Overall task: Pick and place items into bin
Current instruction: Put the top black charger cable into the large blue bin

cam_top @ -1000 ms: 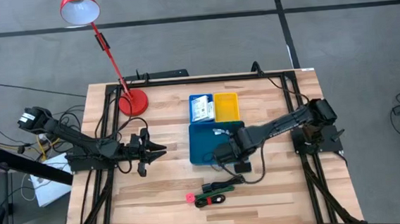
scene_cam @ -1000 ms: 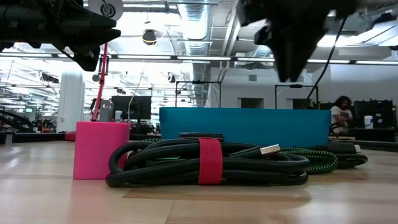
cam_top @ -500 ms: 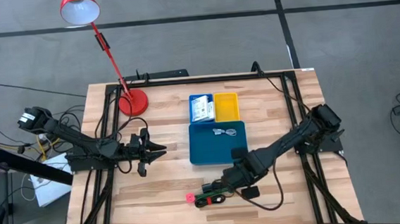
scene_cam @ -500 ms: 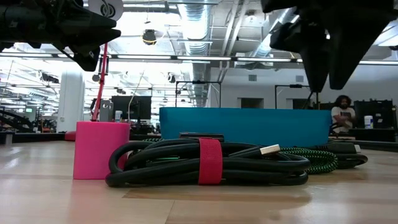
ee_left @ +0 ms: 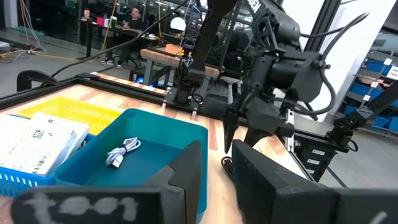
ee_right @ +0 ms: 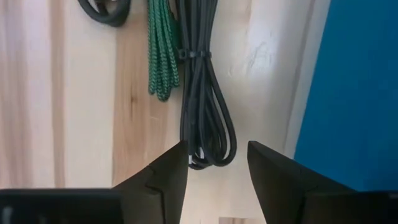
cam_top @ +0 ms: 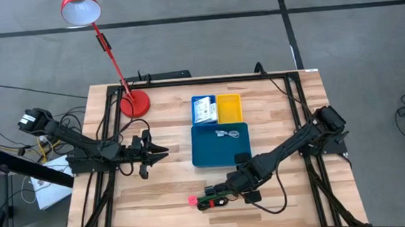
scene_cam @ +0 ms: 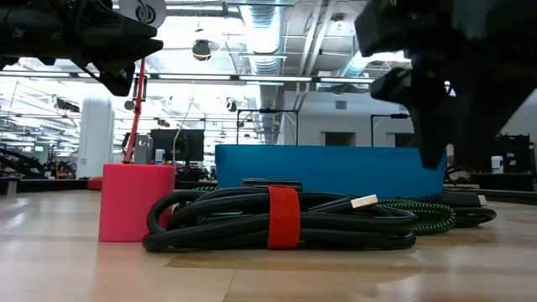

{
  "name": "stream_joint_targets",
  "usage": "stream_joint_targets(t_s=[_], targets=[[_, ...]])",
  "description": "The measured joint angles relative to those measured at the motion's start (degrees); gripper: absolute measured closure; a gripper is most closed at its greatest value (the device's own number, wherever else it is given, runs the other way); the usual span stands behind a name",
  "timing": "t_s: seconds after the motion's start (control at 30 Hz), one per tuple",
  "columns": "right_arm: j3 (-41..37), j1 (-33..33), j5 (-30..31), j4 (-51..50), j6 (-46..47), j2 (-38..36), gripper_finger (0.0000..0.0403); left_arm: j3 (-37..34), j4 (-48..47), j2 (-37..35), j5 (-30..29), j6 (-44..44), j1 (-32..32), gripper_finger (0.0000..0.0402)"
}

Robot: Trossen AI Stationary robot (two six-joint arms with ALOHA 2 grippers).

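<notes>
left gripper (cam_top: 164, 153): parked well to the left of the teal tray (cam_top: 207, 154), off the table surface. Fingers sit close together with a narrow gap, nothing between them.
pink block (cam_top: 192, 200): on the wood in front of the teal tray's left corner, just left of the cable pile.
red-strapped cable (scene_cam: 281, 220): coiled bundle, nearest the low camera, in front of the teal tray.
green braided cable (ee_right: 161, 50): lies beside the black one, parallel to it.
black cable bundle (ee_right: 205, 93): cinched with a tie, on the wood just in front of the teal tray's near wall. Long axis runs straight away from the claw, and its looped end sits in line with the gap between the fingers.
right gripper (ee_right: 216, 163): low over the cable pile, in front of the teal tray. Fingers parted, holding nothing.
nearer arm: right, by far.
next move, judged: straight descent onto the loop should straddle it; risk is catching the green braid too.
already in trays: thin white cable (cam_top: 227, 134) in the teal tray; white packets (cam_top: 203, 110) in the small blue tray (cam_top: 194, 100) behind it. Yellow tray (cam_top: 230, 108) looks to hold nothing.
</notes>
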Motion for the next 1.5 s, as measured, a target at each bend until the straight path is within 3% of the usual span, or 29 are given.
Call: stream_joint_targets(t_s=[0.8, 1.0, 1.2, 1.5], targets=[[-9.06, 0.02, -2.63, 13.24, -0.01, 0.0, 0.0259, 0.0, 0.0, -0.01, 0.02, 0.0, -0.01, 0.0324], [-9.12, -0.09, -2.63, 13.23, 0.0, 0.0, 0.0296, 0.0, 0.0, 0.0, 0.02, -0.02, 0.0, 0.0324], [-9.1, -0.09, -2.87, 13.18, 1.08, -0.16, 0.0371, 0.0, 0.0, 0.0, 0.02, -0.04, -0.01, 0.0324], [-9.06, 0.91, -2.4, 13.07, 4.51, -0.2, 0.0381, 0.0, 0.0, 0.0, 0.02, -0.08, 0.01, 0.0324]])
